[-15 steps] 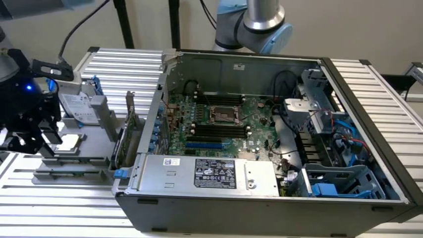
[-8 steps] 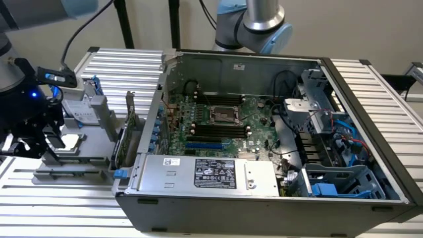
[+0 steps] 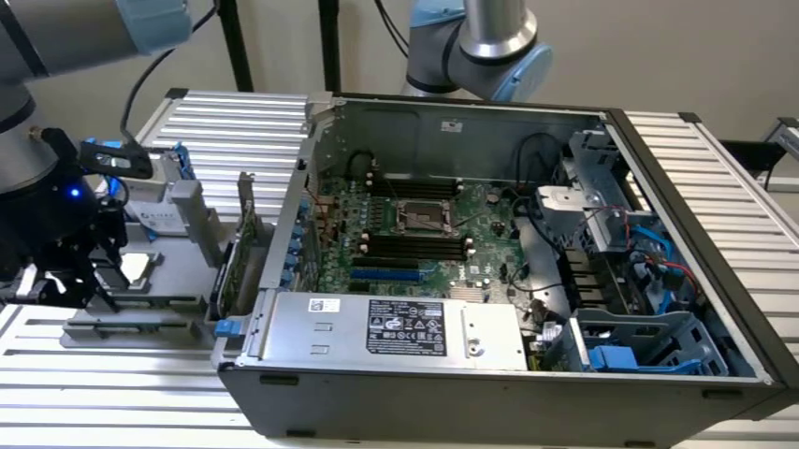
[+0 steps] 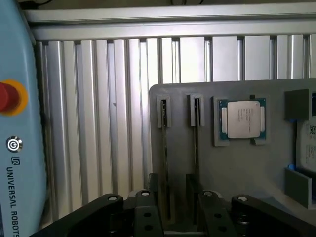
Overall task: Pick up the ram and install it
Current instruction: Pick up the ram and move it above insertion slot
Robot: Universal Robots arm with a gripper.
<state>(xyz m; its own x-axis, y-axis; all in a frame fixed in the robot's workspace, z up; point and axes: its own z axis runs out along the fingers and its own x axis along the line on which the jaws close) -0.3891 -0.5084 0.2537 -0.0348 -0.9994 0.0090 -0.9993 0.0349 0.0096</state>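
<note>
end effector part open, empty, ram standing in tray slot close by

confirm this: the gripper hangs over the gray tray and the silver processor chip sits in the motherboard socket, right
Wrong on the chip. The gripper hangs over the gray tray, but the silver processor chip sits in a recess of that tray, beside the two ram sticks, not in the motherboard socket. The wrist view shows it.
</note>
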